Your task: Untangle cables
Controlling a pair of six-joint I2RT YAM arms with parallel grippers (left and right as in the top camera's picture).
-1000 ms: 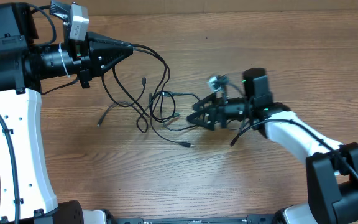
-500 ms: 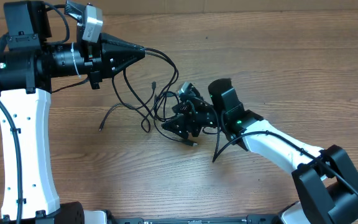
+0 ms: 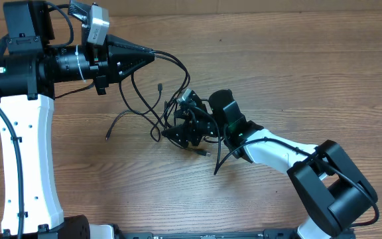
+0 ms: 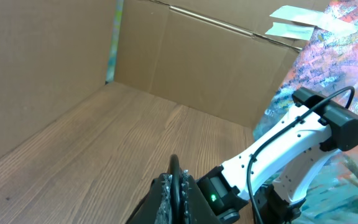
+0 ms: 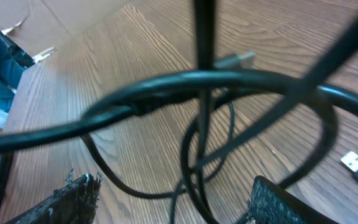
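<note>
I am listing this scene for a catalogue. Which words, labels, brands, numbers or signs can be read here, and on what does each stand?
No text can be read in any view.
The white paper slips above the cardboard wall may carry print, but they are too blurred to read.
The cables show no legible marks.

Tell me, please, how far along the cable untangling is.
Done: nothing looks separated yet; the cables cross in one knot. In hand: the left gripper is shut on a raised part of them, and the right gripper is open at the knot, with loops between its jaws. Left: pulling each cable free.
</note>
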